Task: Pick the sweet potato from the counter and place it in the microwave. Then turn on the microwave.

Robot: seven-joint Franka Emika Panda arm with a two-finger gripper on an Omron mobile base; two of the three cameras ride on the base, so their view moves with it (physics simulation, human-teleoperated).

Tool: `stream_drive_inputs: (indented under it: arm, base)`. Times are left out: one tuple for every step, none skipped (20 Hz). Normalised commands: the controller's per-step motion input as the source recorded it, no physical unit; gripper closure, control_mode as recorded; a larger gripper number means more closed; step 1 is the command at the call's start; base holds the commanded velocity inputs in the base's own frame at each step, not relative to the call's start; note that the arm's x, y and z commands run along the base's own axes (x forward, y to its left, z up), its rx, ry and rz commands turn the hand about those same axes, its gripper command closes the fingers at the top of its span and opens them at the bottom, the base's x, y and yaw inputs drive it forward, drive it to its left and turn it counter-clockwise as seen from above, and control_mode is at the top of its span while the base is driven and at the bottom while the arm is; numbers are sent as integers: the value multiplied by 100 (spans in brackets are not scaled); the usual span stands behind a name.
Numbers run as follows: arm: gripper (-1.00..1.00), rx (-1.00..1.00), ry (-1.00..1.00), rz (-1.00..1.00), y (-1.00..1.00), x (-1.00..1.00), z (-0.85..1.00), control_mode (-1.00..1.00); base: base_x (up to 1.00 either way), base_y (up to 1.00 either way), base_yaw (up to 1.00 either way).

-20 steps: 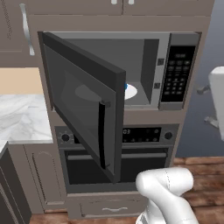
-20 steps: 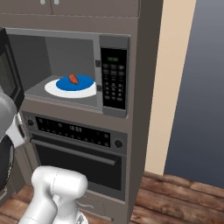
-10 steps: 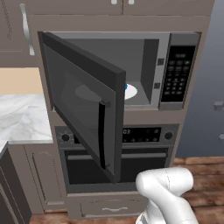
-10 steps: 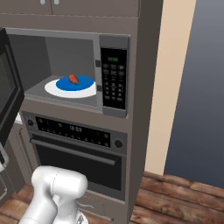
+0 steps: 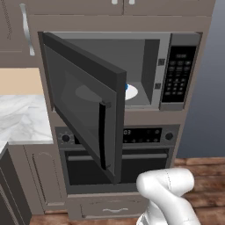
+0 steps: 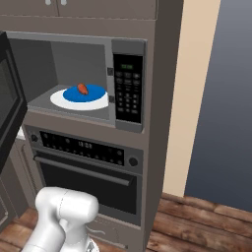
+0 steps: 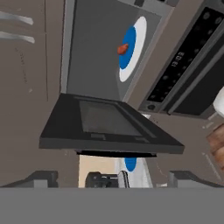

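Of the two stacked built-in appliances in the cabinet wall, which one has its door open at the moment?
The upper one, the microwave: its dark door is swung out, showing the sweet potato on the blue plate. The oven beneath it is closed.

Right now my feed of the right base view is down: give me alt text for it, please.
The sweet potato lies on a blue plate on the white turntable inside the open microwave, whose keypad panel is at right. Below it is the oven, door shut; the microwave door's dark edge shows at far left.
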Motion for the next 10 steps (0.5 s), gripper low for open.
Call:
stream_drive_inputs:
  arm:
    - [-100,7,0,8,13,-48,0,-100]
    - [-100,6,0,8,14,-46,0,-100]
    - [-100,8,0,8,16,-39,0,-100]
    - [-100,10,0,5,17,-31,0,-100]
    - [-100,9,0,3,18,-17,0,-100]
    - [-100,7,0,2,19,-9,0,-100]
    - [-100,6,0,1,21,-8,-1,-100]
    - [-100,5,0,1,23,-7,0,-100]
    - [-100,6,0,2,24,-3,0,-100]
    - [-100,8,0,3,25,0,0,-100]
  base:
    - [0,0,0]
    - [0,0,0]
    - [0,0,0]
    - [0,0,0]
    - [0,0,0]
    - [0,0,0]
    - [0,0,0]
    - [0,0,0]
    - [0,0,0]
    - [0,0,0]
